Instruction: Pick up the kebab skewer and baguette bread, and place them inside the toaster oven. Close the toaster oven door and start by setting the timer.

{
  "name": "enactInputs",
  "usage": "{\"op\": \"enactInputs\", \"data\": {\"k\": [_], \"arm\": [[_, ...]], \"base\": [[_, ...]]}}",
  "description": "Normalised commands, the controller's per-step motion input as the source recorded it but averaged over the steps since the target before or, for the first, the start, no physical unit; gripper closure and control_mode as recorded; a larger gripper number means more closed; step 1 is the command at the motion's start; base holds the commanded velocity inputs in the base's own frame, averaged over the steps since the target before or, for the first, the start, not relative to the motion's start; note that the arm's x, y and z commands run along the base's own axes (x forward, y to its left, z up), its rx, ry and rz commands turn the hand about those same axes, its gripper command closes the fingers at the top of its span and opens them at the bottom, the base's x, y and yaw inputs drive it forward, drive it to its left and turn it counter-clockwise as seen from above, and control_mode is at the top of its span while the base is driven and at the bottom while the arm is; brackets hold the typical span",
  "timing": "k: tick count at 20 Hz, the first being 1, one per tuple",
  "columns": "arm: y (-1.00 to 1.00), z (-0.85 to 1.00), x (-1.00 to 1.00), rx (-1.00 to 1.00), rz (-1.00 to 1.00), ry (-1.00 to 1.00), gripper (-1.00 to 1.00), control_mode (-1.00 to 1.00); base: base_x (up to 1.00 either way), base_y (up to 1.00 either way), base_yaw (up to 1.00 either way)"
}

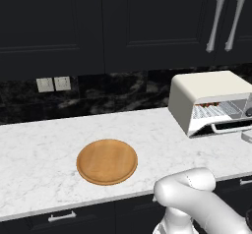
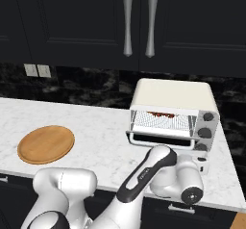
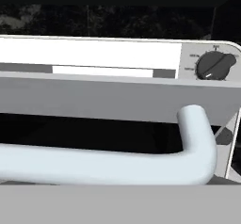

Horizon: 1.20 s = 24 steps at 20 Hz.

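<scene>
The cream-white toaster oven (image 2: 173, 94) stands on the counter at the right, also seen as the toaster oven (image 1: 206, 88). Its door (image 2: 158, 137) hangs partly open below the wire rack. The kebab skewer (image 2: 161, 113) lies on the rack inside, its dark chunks (image 1: 211, 104) showing through the opening. The baguette bread is hidden. My gripper (image 2: 201, 164) sits low in front of the oven's right side, right by the door. In the hand view the silver door handle (image 3: 103, 164) runs very close across the picture, and a timer knob (image 3: 214, 67) sits above it on the right. I see nothing held.
A round wooden board (image 1: 107, 161) lies bare on the white marble counter (image 1: 44, 149) to the left of the oven. Dark cabinets with long handles (image 2: 127, 23) hang above. Wall sockets (image 1: 53, 84) sit on the black backsplash.
</scene>
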Motion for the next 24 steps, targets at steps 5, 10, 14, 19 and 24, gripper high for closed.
{"op": "enactInputs", "data": {"k": [5, 10, 14, 19, 24], "arm": [[0.33, 0.24, 0.60, 0.00, 0.00, 0.00, -1.00, -1.00], [0.34, 0.22, 0.55, 0.00, 0.00, 0.00, -1.00, -1.00], [0.35, 0.17, 0.50, 0.00, 0.00, 0.00, -1.00, -1.00], [0.35, 0.06, 0.48, 0.00, 0.00, 0.00, -1.00, -1.00], [0.25, 0.00, 0.47, 0.00, 0.00, -0.01, -1.00, -1.00]], "base": [[0.00, 0.00, 0.00], [0.00, 0.00, 0.00], [0.00, 0.00, 0.00], [0.00, 0.00, 0.00], [0.00, 0.00, 0.00]]}}
